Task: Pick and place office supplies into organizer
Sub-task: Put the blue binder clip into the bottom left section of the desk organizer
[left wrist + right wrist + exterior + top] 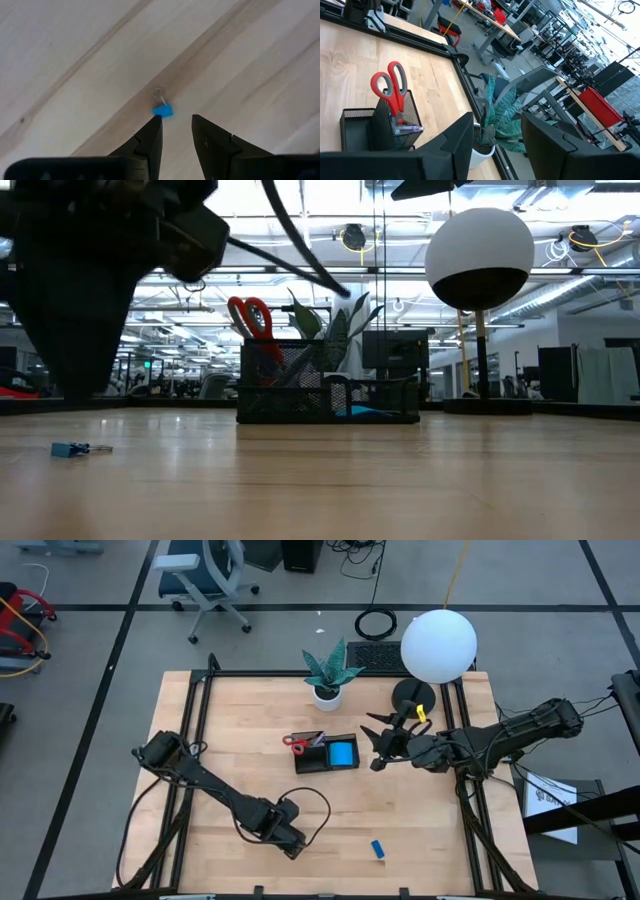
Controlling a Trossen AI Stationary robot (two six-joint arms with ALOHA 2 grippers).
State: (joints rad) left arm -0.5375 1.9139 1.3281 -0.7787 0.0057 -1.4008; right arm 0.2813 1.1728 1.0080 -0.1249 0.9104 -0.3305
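Light wooden worktop (240, 740), black frame around it.

Black mesh organizer (327, 755) near the middle of the worktop, toward the far side. Red-handled scissors (301, 742) upright in its left compartment, handles up, seen clearly from the low view (251, 320) and the right wrist view (390, 90). Purple pen (409, 129) in that same compartment beside the scissors. Blue note pad (342, 753) flat in the right compartment.

Small blue binder clip (378, 849) alone on the worktop near the front edge, well apart from the organizer; wire handles visible in the left wrist view (162, 109).

Left gripper (290, 843) low over the front of the worktop, above the clip. Fingers (150, 140) parted with a gap between them, nothing held; clip just beyond the fingertips, not between them.

Right gripper (378, 745) raised just right of the organizer, pointing toward it. Fingers (452, 145) apart, holding nothing.

Potted green plant (329, 675) behind the organizer. White globe lamp (439, 644) on a black round base (413, 695) at the far right.
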